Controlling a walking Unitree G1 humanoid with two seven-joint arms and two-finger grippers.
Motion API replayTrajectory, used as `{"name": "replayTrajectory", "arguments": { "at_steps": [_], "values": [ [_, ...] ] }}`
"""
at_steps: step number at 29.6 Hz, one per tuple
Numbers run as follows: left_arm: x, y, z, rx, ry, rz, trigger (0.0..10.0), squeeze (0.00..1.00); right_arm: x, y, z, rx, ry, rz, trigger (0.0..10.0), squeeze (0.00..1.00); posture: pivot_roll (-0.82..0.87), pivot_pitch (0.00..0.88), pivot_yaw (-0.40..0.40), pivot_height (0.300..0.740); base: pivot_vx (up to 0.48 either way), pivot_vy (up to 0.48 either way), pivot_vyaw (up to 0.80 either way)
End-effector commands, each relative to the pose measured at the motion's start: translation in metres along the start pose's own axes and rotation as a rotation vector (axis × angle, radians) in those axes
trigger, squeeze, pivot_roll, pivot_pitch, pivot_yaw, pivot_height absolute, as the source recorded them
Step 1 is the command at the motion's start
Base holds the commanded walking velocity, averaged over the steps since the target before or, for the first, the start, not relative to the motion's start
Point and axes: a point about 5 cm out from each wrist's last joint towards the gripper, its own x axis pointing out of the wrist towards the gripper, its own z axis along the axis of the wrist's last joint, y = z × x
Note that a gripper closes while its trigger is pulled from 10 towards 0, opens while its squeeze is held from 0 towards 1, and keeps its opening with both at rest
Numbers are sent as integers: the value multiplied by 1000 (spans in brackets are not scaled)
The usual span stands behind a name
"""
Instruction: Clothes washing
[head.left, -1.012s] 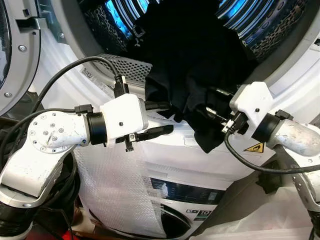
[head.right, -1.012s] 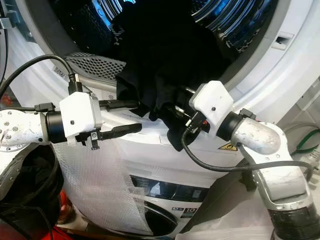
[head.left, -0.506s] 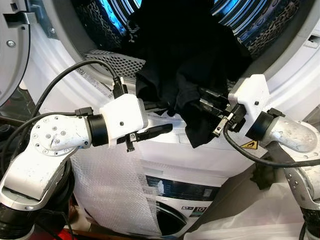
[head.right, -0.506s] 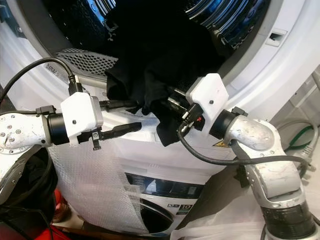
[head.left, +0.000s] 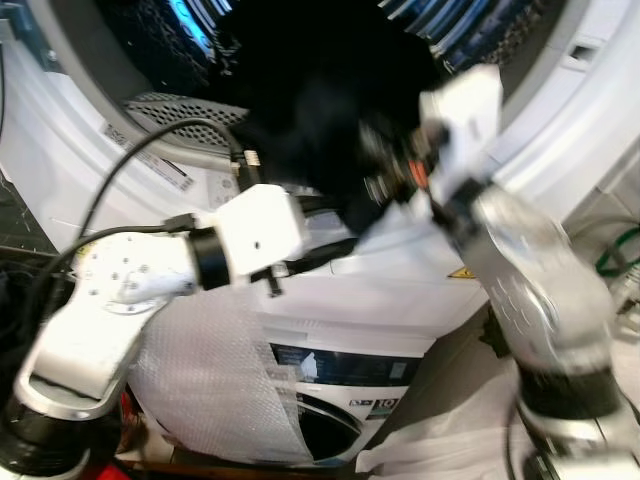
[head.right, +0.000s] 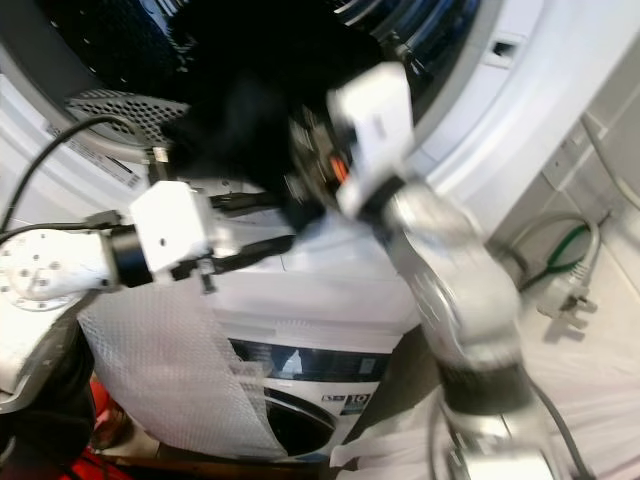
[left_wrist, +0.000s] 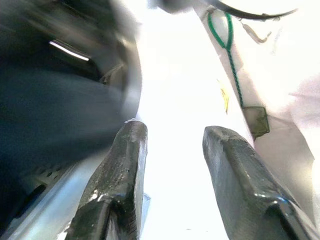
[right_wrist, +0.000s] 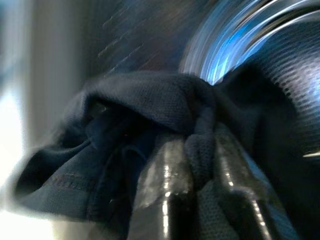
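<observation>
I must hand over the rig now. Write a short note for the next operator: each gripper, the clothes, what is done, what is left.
Right gripper: shut on the dark garment, fabric bunched between its fingers, held at the mouth of the washing machine drum.
Left gripper: open, holding nothing, at the white front just below the drum opening.
Garment: hangs partly out of the drum over its lower rim.
Done: garment gripped.
Left: move it fully in or out; views are blurred, so check the grip first.

The white washing machine stands in front of me, its round drum opening up high. A dark garment hangs over the opening's lower rim, and bubble wrap covers the lower front.
</observation>
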Motion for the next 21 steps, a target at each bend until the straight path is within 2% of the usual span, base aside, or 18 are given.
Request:
{"name": "replayTrajectory", "arguments": {
  "at_steps": [1, 4, 6, 7, 8, 10, 16, 21],
  "values": [
    [3, 2, 2, 22, -13, -6, 10000, 0, 9, -15, -1, 3, -4, -142, 10000, 0, 226, 150, -130, 740, 0, 0, 0],
    [6, 3, 3, 25, -30, -6, 10000, 0, 32, -18, 9, -22, -23, -261, 10000, 0, 226, 149, -126, 740, 0, 0, 0],
    [6, 3, 3, 26, -34, -6, 10000, 0, 36, -18, 11, -16, -26, -284, 10000, 0, 226, 149, -126, 740, 0, 0, 0],
    [11, 5, 5, 29, -44, 4, 10000, 0, 47, -24, 18, -57, -37, -400, 10000, 0, 227, 150, -133, 740, 0, 0, 0],
    [12, 5, 5, 31, -48, 9, 10000, 0, 52, -26, 21, -46, -44, -441, 10000, 0, 227, 150, -133, 740, 0, 0, 0],
    [15, 7, 6, 27, -56, 29, 10000, 0, 57, -29, 30, -89, -83, -536, 10000, 0, 227, 153, -136, 740, 0, 0, 0],
    [18, 16, 9, 14, -85, 97, 10000, 0, 69, -22, 42, -35, -146, -650, 10000, 0, 230, 152, -143, 740, 0, 0, 0],
    [17, 25, 16, -37, -140, 152, 10000, 0, 81, -12, 31, -72, -76, -629, 10000, 0, 227, 150, -144, 740, 0, 0, 0]
  ]
}}
